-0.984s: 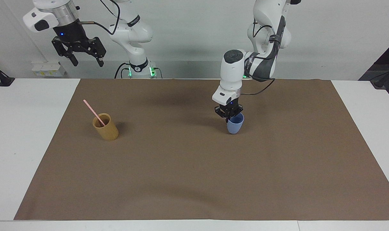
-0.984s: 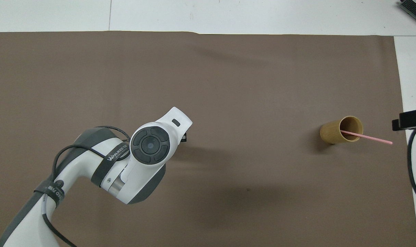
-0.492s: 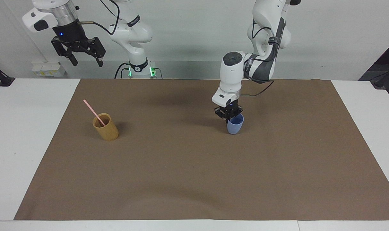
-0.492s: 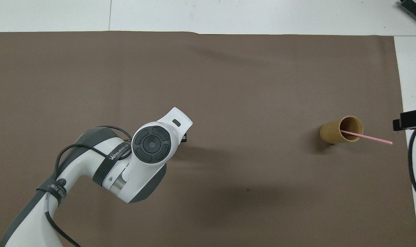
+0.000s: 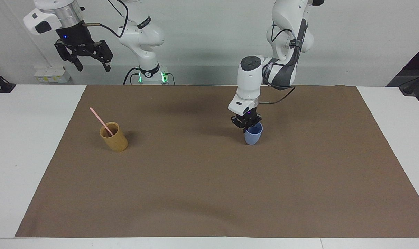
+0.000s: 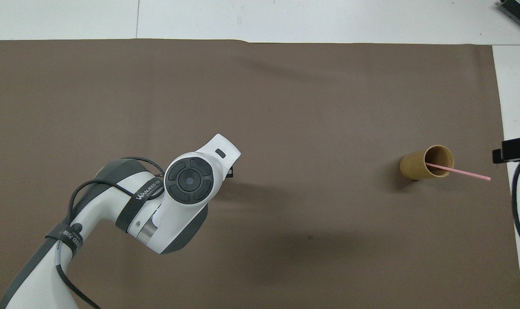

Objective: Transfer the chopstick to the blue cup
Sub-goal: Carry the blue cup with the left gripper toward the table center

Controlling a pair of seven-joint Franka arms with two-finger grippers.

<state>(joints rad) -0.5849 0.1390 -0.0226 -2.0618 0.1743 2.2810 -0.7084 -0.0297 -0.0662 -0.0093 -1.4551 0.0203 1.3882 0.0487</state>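
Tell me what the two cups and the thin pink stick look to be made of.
Periwinkle-blue tapered cup: probably plastic, with an even colour and a smooth matte wall. Tan-yellow cylindrical cup: looks like bamboo or wood with a thick rim and a warm satin surface, though tinted plastic is possible. Thin light pink chopstick leaning in the tan cup: likely plastic, uniform pastel colour; too slim to tell.

Pink chopstick (image 5: 99, 119) leans in tan cup (image 5: 114, 138); blue cup (image 5: 253, 135) upright.

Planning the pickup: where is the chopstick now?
The chopstick leans in the tan cup on the brown mat, toward the right arm's end of the table, its top angled outward.
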